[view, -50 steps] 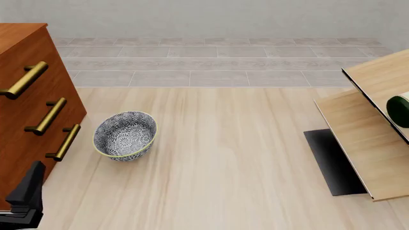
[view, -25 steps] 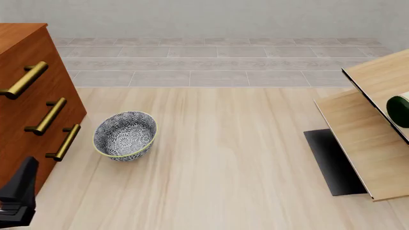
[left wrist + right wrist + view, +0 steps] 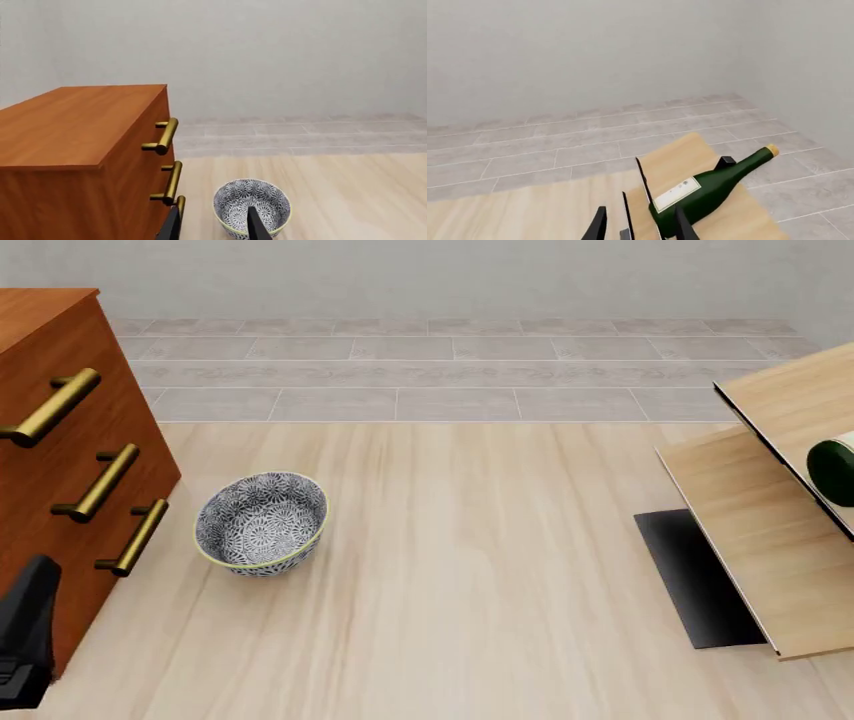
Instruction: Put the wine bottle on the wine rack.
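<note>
One bottle point(image 3: 704, 192) in view from the right wrist camera: dark green glass, tan cork, lying on its side on the pale-wood rack point(image 3: 694, 160), cork end pointing away from the camera. It rests on a slanted panel beside a thin dark-edged divider. The right end effector point(image 3: 639, 227) is still well away from the bottle; its two dark fingertips point(image 3: 682, 225) stand apart with nothing between them, released, and one tip overlaps the bottle's base in the picture, without contact.

Front view: only the round green base of the bottle point(image 3: 837, 470) shows at the right edge, lodged between the rack's point(image 3: 761, 530) upper and lower panels; black base plate point(image 3: 694, 575) flat on the counter point(image 3: 467, 590) below. The right arm is out of this view.

Left end effector point(image 3: 212, 227): fingertips apart, empty, aimed toward the patterned bowl point(image 3: 251, 206), which sits just beside the brown cabinet point(image 3: 80, 150) with brass handles. In the front view a dark part of the left arm point(image 3: 27, 645) shows at the lower left corner, next to the cabinet.

Label point(image 3: 675, 194): white paper with a small mark, writing too small to read.
</note>
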